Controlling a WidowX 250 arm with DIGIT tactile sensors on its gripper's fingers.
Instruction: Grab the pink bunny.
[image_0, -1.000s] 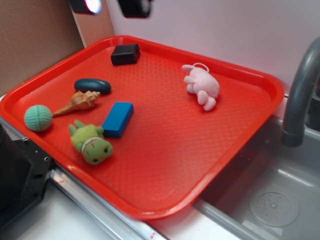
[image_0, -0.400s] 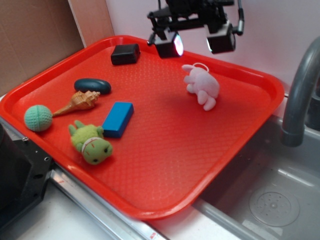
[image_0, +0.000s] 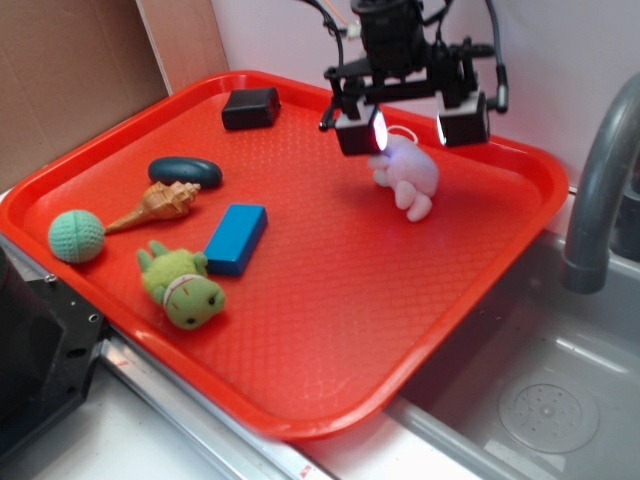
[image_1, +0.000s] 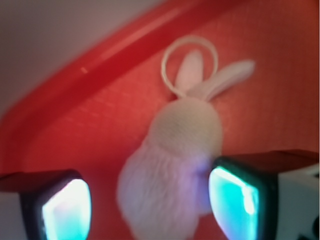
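Note:
The pink bunny (image_0: 410, 178) lies on the red tray (image_0: 330, 300) near its far right corner, with a thin white loop by its ears. My gripper (image_0: 412, 126) hangs open just above it, one glowing fingertip on each side. In the wrist view the bunny (image_1: 175, 170) lies between my two lit fingertips, closer to the right one (image_1: 235, 202), ears and loop pointing away toward the tray rim. The gripper (image_1: 150, 210) holds nothing.
On the tray's left stand a black box (image_0: 251, 107), a dark oval stone (image_0: 185, 171), a seashell (image_0: 160, 204), a teal ball (image_0: 76, 236), a blue block (image_0: 236, 238) and a green plush toy (image_0: 183, 286). A sink (image_0: 540, 400) and grey faucet (image_0: 600, 190) are on the right.
My gripper has come in from the top left, moved right and down, and now hangs around the bunny. The bunny and the other objects have not moved.

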